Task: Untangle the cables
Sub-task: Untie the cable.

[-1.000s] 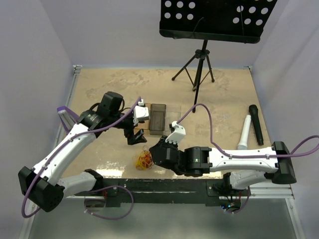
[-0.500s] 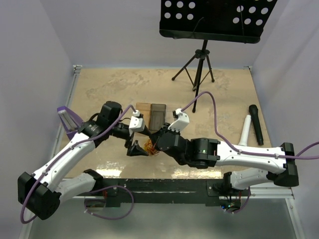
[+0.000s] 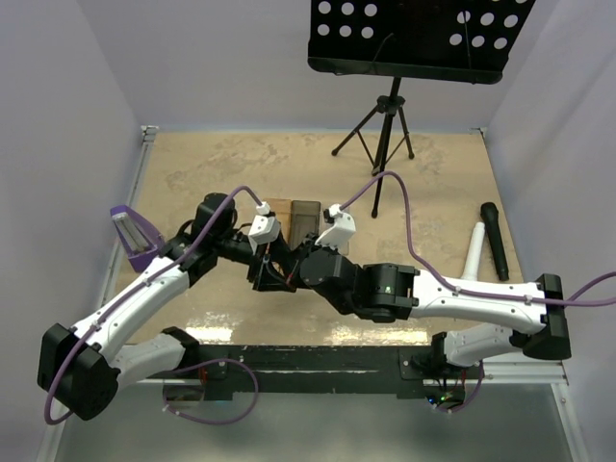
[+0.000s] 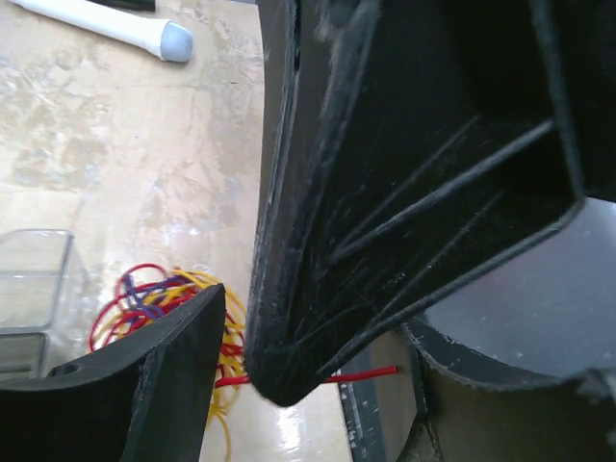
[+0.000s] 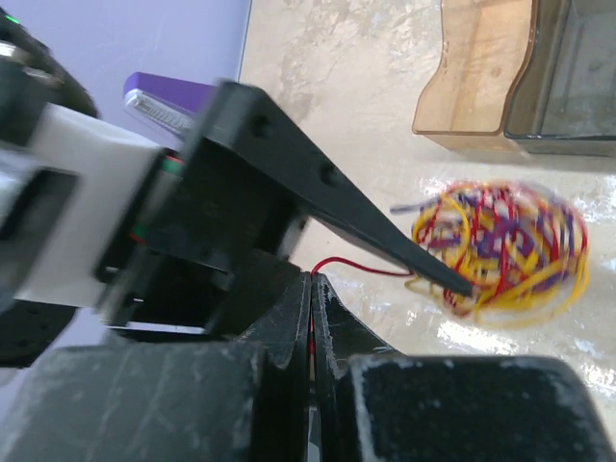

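Observation:
The cables are a small tangle [image 5: 500, 245] of thin yellow, red and purple wires hanging above the table, also seen in the left wrist view as loops [image 4: 154, 298]. One red strand [image 5: 371, 268] runs out of the tangle into my right gripper [image 5: 312, 279], which is shut on it. My left gripper [image 4: 241, 346] is open with a narrow gap, and the red strand [image 4: 231, 379] crosses that gap. One left finger [image 5: 385, 226] reaches over the tangle's edge. From above, the left gripper [image 3: 270, 273] and right gripper [image 3: 295, 271] meet and hide the tangle.
A brown tinted box [image 3: 277, 207] and a dark clear box [image 3: 306, 223] stand just behind the grippers. A white microphone [image 3: 473, 255] and a black microphone [image 3: 495, 239] lie at the right. A music stand tripod [image 3: 385, 125] is at the back, a purple object [image 3: 130, 231] at the left.
The right gripper has carried the red strand away from the near edge, bringing the tangle up toward the boxes. The left gripper has come in over the strand and its jaws have narrowed.

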Tool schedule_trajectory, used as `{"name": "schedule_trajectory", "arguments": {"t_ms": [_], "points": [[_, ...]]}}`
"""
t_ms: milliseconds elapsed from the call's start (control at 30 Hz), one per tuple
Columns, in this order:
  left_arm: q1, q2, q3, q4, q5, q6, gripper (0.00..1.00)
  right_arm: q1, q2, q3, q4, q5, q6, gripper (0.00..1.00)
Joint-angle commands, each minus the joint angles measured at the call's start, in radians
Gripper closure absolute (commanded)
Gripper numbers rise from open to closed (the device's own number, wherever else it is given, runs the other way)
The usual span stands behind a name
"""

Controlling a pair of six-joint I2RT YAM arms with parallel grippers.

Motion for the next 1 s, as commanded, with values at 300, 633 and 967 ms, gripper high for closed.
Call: {"name": "schedule_trajectory", "arguments": {"t_ms": [300, 633, 967], "points": [[0.004, 0.012, -0.051, 0.247, 0.009, -0.179, 0.51, -0.001, -0.003, 0.114, 0.087, -0.029, -0.047, 1.00], [0.004, -0.003, -0.066, 0.131, -0.043, -0.061, 1.00, -0.002, -0.047, 0.153, 0.079, -0.001, -0.064, 1.00], [0.004, -0.006, -0.071, 0.051, -0.081, 0.031, 0.99, -0.001, -0.101, 0.202, 0.007, 0.053, -0.080, 1.00]]}}
